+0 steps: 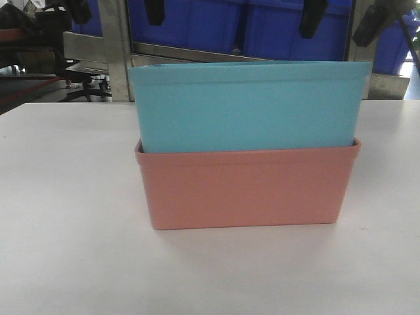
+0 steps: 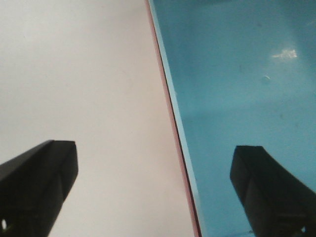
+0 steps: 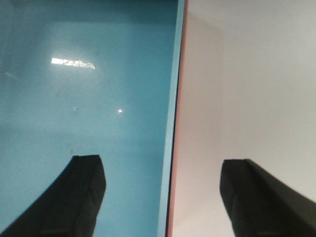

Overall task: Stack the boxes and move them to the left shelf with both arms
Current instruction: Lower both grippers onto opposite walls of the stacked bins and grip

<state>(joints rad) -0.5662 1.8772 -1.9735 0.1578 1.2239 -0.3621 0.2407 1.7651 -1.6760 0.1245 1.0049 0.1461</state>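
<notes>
Blue tub: sitting tilted inside the pink tub, its front side raised, with most of its front wall standing above the pink rim. The long sides of both face the front camera and only the pink one is level. The blue tub's interior is bare in both wrist views, apart from light reflections on its floor.

Pink tub: resting on the white bench, about mid-bench. No damage is visible on its front wall.

Left tool: spread wide and straddling the left end wall of the nested pair. One finger is over the blue interior and the other is over the bench outside. The blue and pink rims run between them, touching neither finger. Height above the rims cannot be told.

Right tool: likewise wide, across the right end wall. The inner finger is over the blue interior and the outer finger is over the bench. Neither is in contact with the rims.

Surroundings: behind the bench stands a steel rack with dark blue bins on it. Black angular pieces hang at the top edge of the front view, above both ends of the tubs. Dark equipment at far left is too dim to identify.
</notes>
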